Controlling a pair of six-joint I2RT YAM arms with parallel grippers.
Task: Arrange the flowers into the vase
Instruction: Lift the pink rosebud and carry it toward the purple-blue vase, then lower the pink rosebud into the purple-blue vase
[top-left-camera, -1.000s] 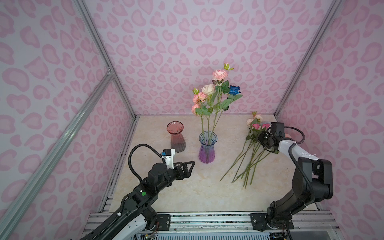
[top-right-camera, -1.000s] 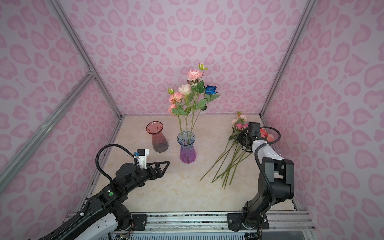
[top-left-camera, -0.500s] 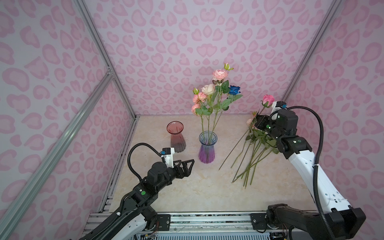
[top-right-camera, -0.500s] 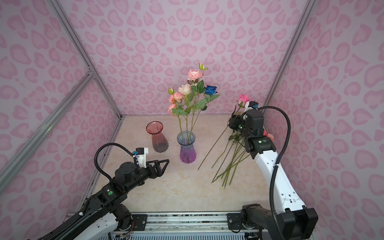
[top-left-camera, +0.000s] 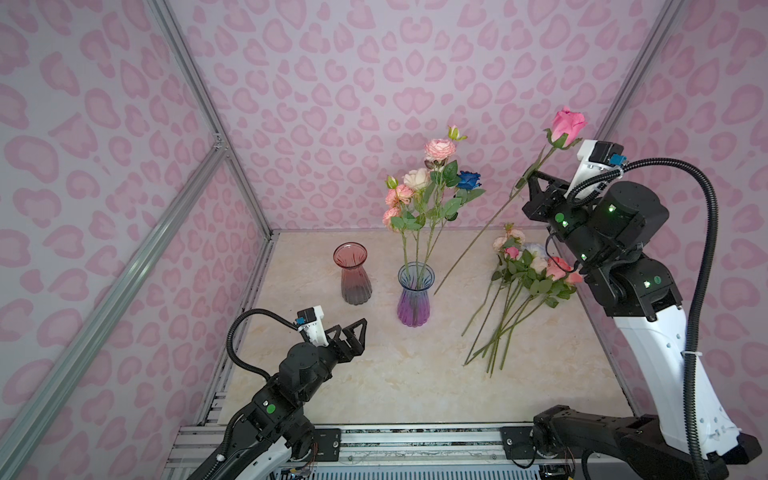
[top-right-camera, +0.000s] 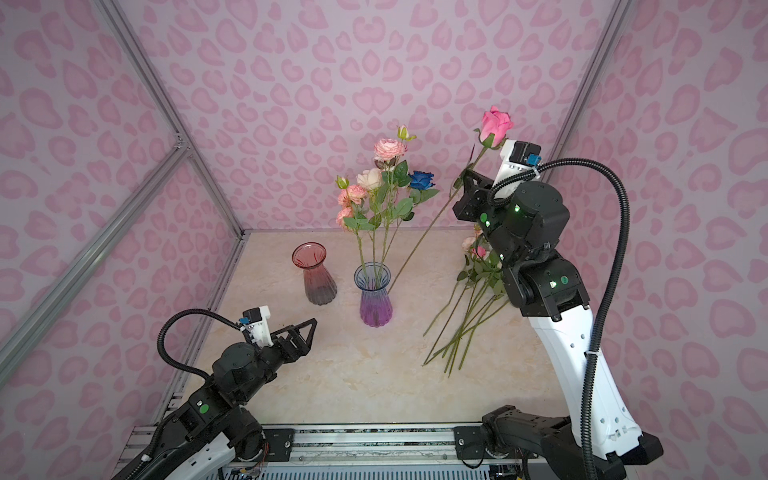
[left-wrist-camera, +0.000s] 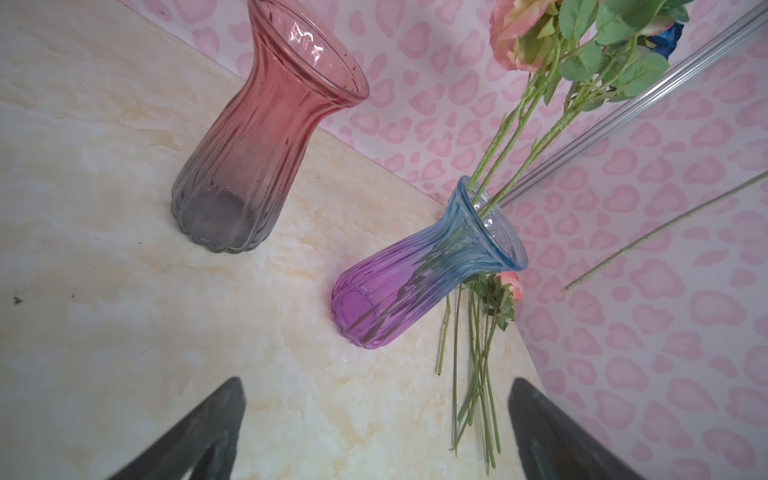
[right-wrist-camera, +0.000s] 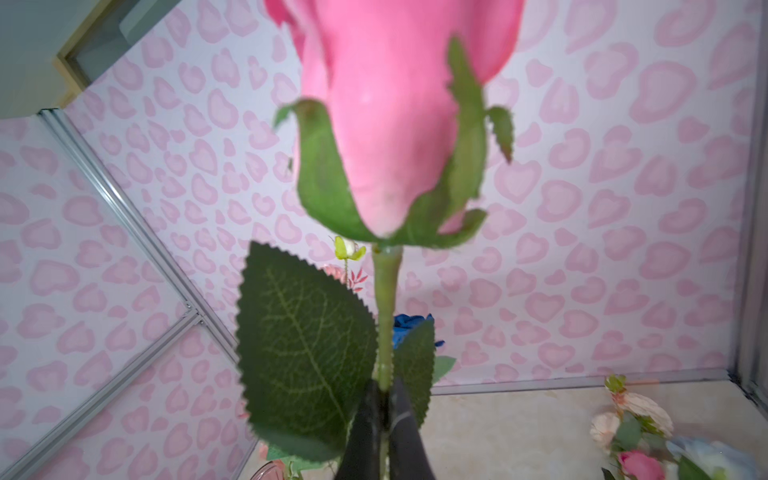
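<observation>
Carrying step, I judge: the right gripper is clamped on the stem of a tight pink rose, aloft over the bench's back right corner; next, its long slanting stem needs steering into the vase mid-bench; the pile lies by the right edge; the left gripper hovers front left, jaws apart.

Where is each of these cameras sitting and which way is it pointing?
Top views: high above the arm bases, looking down on the table, red vase, purple vase; left arm with left pincer open, right arm with right pincer shut on the pink rose.
Left wrist: low behind the open left pincer, facing both vases; its two fingertips show.
Right wrist: behind the right pincer, looking up the pink rose at the patterned wall; fingertips show.
Shared: both wrist views catch the blue rose and the loose flowers on the table.
</observation>
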